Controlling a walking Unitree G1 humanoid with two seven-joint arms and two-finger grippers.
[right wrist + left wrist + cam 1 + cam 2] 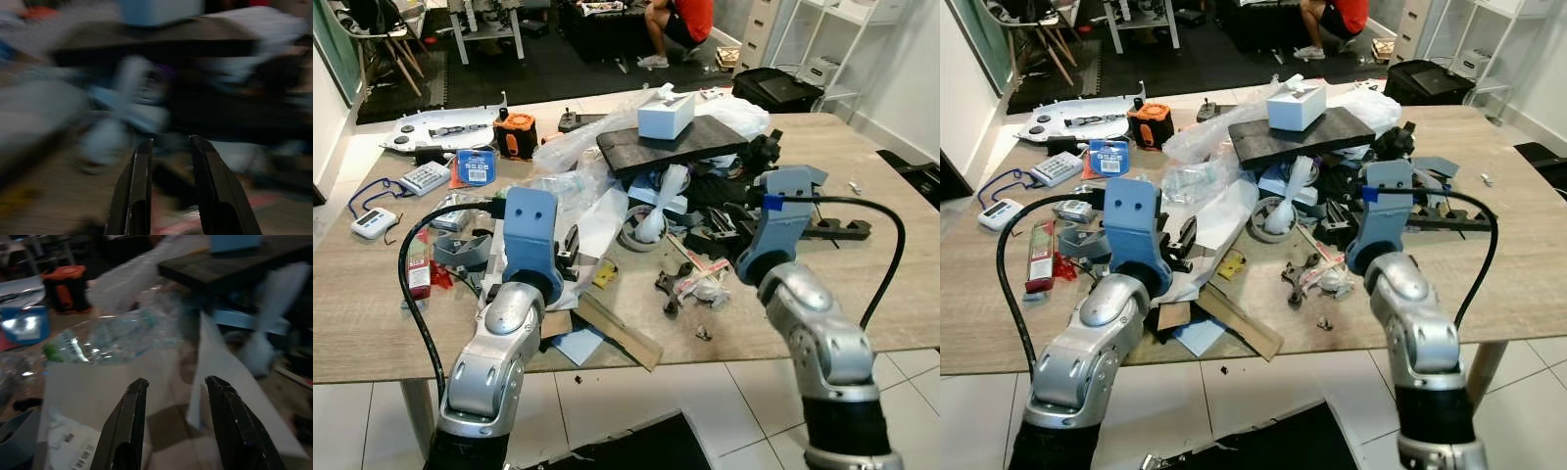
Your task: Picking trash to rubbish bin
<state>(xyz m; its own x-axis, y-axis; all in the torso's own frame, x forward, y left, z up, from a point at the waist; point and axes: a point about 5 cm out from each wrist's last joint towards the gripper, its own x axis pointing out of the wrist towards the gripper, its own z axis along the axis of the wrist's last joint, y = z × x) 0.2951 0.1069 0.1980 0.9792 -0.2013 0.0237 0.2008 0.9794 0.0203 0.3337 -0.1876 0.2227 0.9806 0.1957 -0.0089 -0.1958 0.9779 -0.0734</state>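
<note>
Trash (636, 211) on table (372, 323); both claws parted, empty: left claw (173, 396), right claw (170, 154).

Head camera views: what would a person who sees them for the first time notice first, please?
First, the heap of clutter in the middle of the wooden table, crowned by a dark board with a pale blue box on top. Next, the two silver arms reaching in from the near edge: the left gripper is open above white paper, near a crushed plastic bottle, and the right gripper is open too.
</note>
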